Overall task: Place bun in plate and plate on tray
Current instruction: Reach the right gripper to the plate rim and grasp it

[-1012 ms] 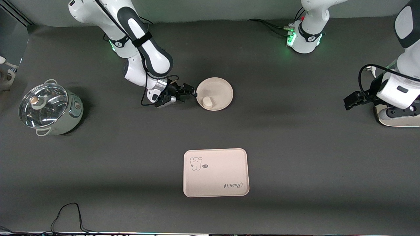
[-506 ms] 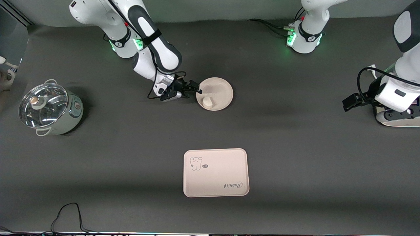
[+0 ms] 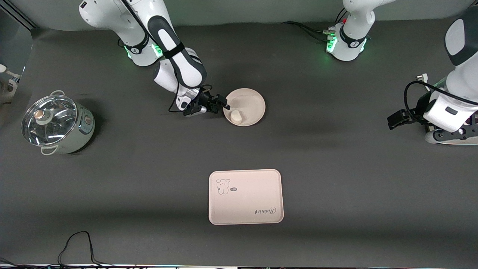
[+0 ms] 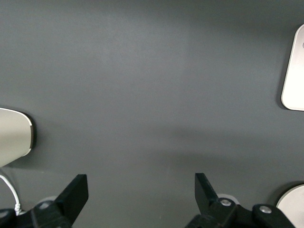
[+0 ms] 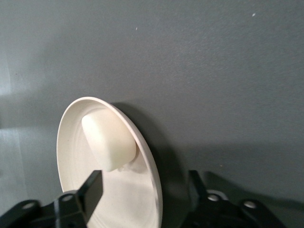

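Note:
The round cream plate (image 3: pixel 251 98) lies mid-table, toward the robots' bases, with the small off-white bun (image 3: pixel 236 116) in it near its rim. My right gripper (image 3: pixel 224 105) is low at the plate's edge on the right arm's side and straddles the rim, open. In the right wrist view one finger (image 5: pixel 92 190) is inside the plate (image 5: pixel 76 142), close to the bun (image 5: pixel 108 140), and the other is outside the rim. The cream-pink tray (image 3: pixel 254 186) lies nearer to the front camera, with nothing on it. My left gripper (image 3: pixel 393 120) waits open at the left arm's end of the table, and nothing lies between its fingers (image 4: pixel 76 190).
A pale green pot with a glass lid (image 3: pixel 56 123) stands at the right arm's end of the table. A black cable (image 3: pixel 78 243) loops at the edge nearest the front camera. A white base (image 3: pixel 448 136) sits under the left arm.
My right gripper has moved in to the plate so its fingers straddle the rim, and its jaws have narrowed a little. The left arm has shifted slightly. Plate, bun and tray stay put.

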Available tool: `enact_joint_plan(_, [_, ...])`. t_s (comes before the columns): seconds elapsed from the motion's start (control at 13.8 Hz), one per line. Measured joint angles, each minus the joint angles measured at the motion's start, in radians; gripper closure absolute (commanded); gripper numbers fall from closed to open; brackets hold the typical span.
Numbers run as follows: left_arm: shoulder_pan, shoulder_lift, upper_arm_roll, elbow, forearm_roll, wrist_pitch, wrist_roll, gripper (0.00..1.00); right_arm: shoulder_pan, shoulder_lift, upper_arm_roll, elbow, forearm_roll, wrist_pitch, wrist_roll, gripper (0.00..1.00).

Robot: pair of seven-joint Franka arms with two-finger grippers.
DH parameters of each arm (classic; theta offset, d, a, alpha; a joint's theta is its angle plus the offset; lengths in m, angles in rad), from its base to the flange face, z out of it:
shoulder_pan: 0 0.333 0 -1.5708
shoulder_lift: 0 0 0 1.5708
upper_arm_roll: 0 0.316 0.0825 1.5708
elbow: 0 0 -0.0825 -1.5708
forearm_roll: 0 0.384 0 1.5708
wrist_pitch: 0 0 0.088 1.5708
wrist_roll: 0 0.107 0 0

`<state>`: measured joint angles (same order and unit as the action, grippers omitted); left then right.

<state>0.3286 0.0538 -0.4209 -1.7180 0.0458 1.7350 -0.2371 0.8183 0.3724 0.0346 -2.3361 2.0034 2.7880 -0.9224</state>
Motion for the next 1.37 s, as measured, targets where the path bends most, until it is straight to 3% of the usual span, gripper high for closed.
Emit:
enact_joint_plan(0.22, [-0.005,0.0,-0.001,0.005,-0.002,0.0,0.009,0.0,0.014,0.013,0.001,0.016,0.023,0.002,-0.003,0.49])
enact_joint_plan(0.43, [-0.026,0.0,-0.004,0.037,-0.002,0.0,0.023,0.0,0.014,0.015,0.001,0.021,0.026,0.009,-0.003,0.97])
enact_joint_plan(1.08, [-0.059,-0.001,-0.01,0.056,-0.002,-0.006,0.023,0.0,0.046,0.022,0.0,0.024,0.038,0.024,-0.006,1.0])
enact_joint_plan(1.37, [-0.073,-0.001,-0.011,0.061,-0.002,-0.006,0.023,0.0,0.045,0.021,-0.002,0.062,0.038,0.092,-0.006,1.0])
